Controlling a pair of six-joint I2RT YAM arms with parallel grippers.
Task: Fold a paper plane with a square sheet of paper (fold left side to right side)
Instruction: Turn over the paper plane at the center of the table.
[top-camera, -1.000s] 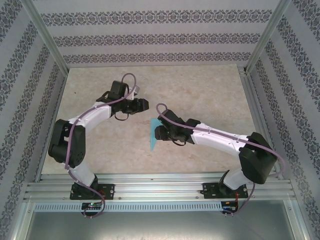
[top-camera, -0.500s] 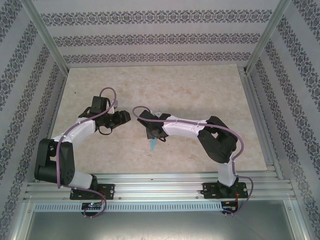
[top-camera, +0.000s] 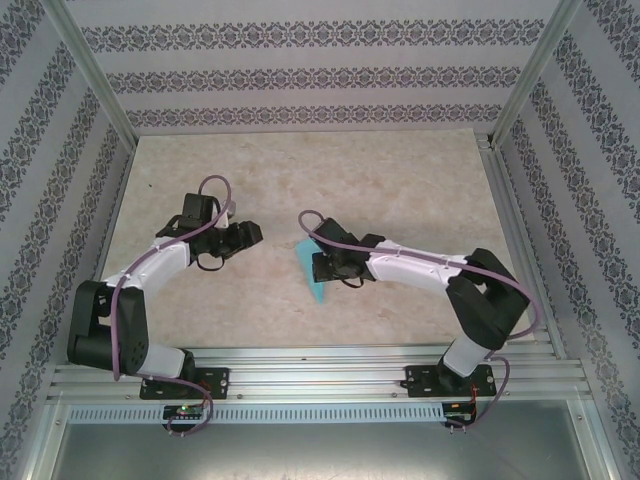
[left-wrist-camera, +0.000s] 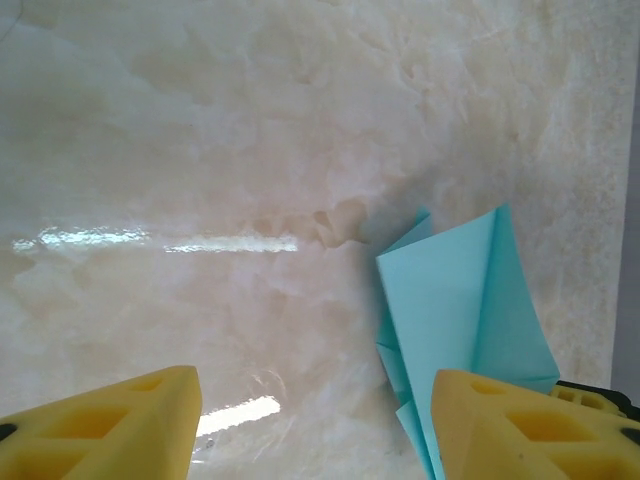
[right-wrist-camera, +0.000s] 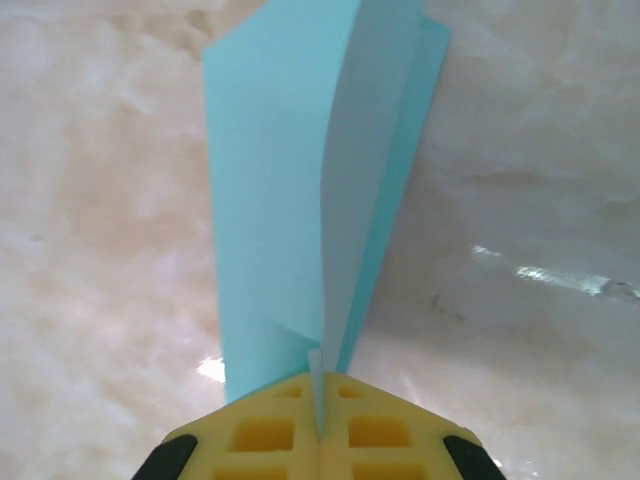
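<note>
Part of one side edge of the paper plane (right-wrist-camera: 290, 170) hides inside the clamped right tool (right-wrist-camera: 320, 408).

Beige marbled table (top-camera: 400, 180) between patterned walls (top-camera: 300, 75)

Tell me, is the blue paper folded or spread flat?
Folded. In the right wrist view the paper is several creased layers narrowing toward the right gripper, whose jaws are shut on it.

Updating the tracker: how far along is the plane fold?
Done: the paper is creased into a narrow, layered, pointed shape. In hand: the right pincer is shut on its side edge, layers fanning apart. The left pincer is open beside it, empty. Left: probably flattening the layers, then release.
</note>
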